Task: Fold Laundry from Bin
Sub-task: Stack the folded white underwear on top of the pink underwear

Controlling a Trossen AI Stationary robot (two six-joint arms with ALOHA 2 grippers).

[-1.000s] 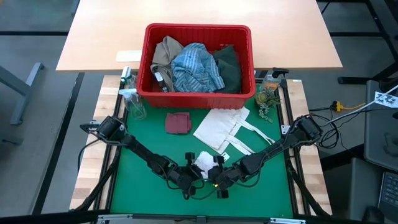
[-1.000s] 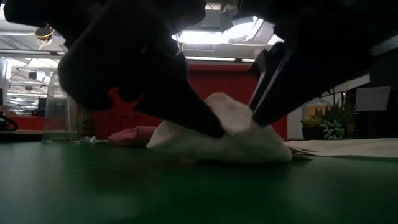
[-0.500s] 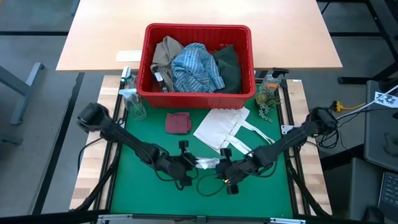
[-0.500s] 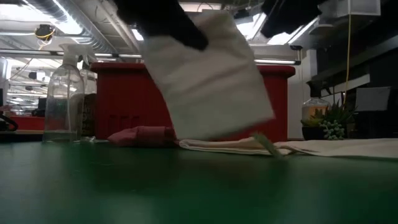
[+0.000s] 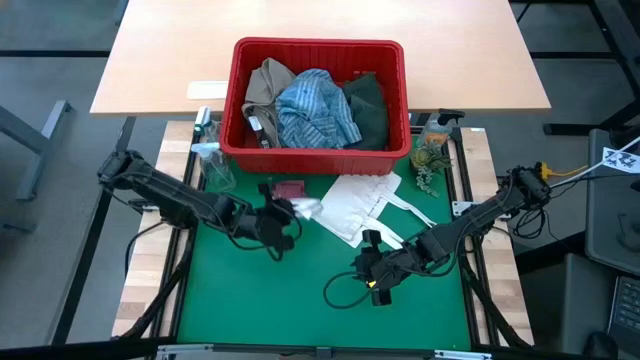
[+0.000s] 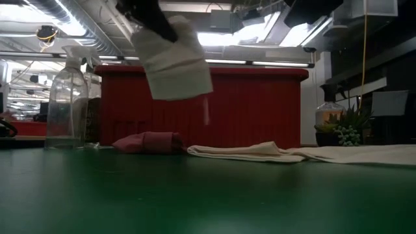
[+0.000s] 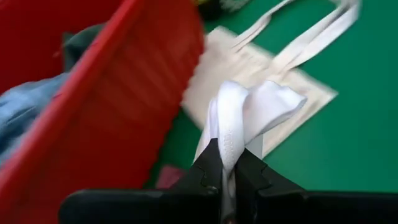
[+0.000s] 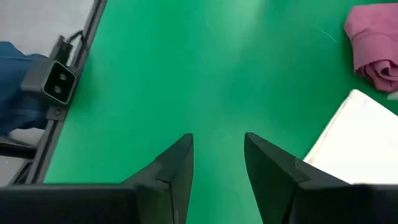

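Observation:
My left gripper [image 5: 283, 214] is shut on the small white cloth [image 5: 306, 208], which hangs in the air [image 6: 173, 60] over the green mat, just in front of the red bin [image 5: 320, 148]. The bin holds a tan garment [image 5: 266, 85], a blue-white striped shirt [image 5: 316, 108] and a dark green garment [image 5: 367, 105]. A small maroon cloth [image 6: 148, 142] lies on the mat below the left gripper. My right gripper [image 5: 368, 272] stands open above the bare mat [image 8: 217, 149], with nothing between its fingers. My left gripper pinches a folded part of the white cloth [image 7: 229, 144] between its two fingertips; several layers show there. The fingers slant downward to the right. The cloth is lifted clear of the mat and hangs slack below the fingers [image 6: 175, 78].
A flat white tote bag [image 5: 356, 205] with loop handles lies on the mat right of the maroon cloth. A clear spray bottle [image 6: 65, 97] stands at the far left, a jar and a small plant [image 6: 344, 127] at the far right. A cable [image 5: 335, 292] loops from the right gripper.
My left gripper has risen from the near middle of the mat and gone toward the bin and the table's left, carrying the white cloth, which has come off the mat and now hangs clear. My right gripper has come away from the cloth and risen a little.

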